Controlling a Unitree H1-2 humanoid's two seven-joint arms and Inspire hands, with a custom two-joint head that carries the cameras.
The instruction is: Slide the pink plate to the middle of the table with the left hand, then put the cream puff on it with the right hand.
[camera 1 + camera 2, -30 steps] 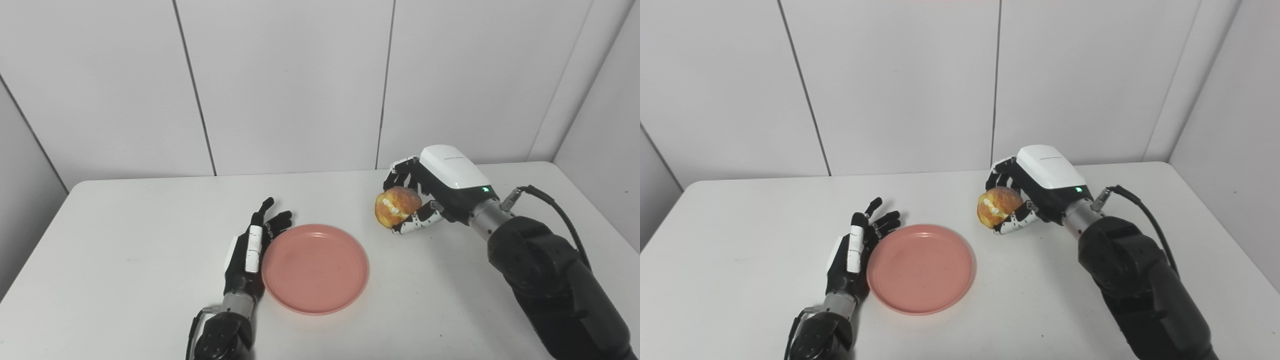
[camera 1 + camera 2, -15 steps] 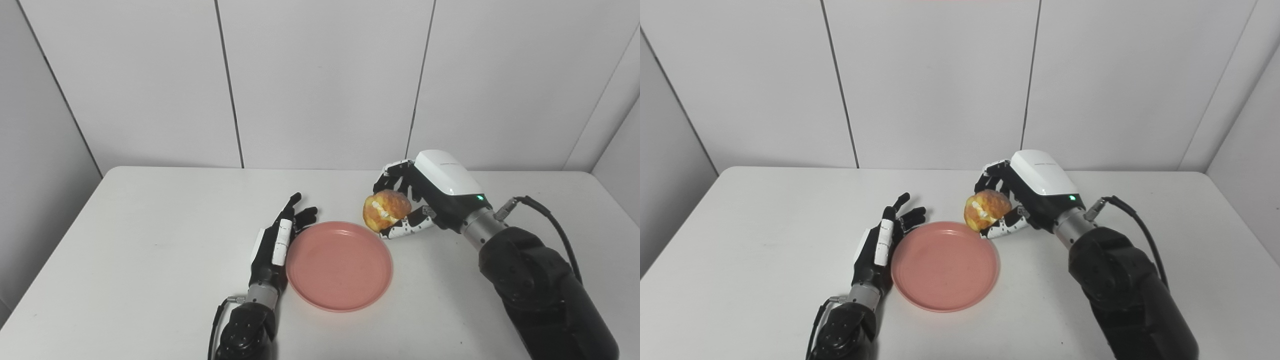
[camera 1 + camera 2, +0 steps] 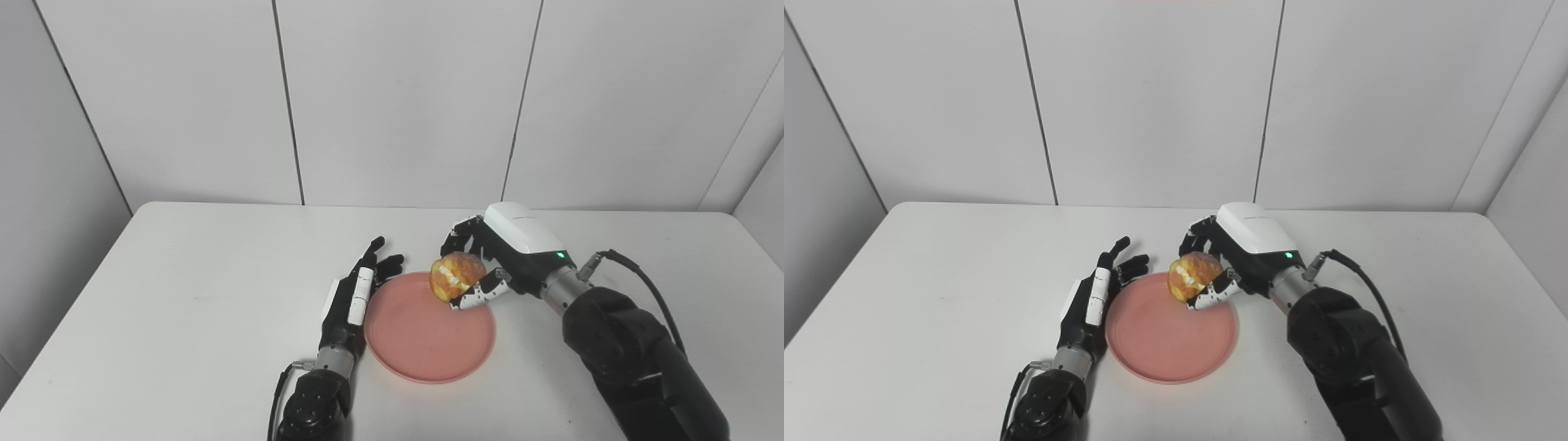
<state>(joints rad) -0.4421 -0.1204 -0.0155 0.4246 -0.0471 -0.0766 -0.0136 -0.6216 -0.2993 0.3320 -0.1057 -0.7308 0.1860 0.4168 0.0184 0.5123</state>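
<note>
1. Left of centre on the white table (image 3: 184, 294): left hand (image 3: 352, 300), edge-on, fingers straight and slightly spread, empty, against the pink plate (image 3: 429, 343) rim.
2. Centre: pink plate, flat.
3. Over the plate's far right edge: cream puff (image 3: 456, 277), pinched by the right hand (image 3: 496, 257).

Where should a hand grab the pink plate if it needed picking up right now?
Probably the raised rim on the near edge of the pink plate, coming from the front. The plate lies flat, the left hand sits against its left rim, and the right hand holds the cream puff over the far right part.
</note>
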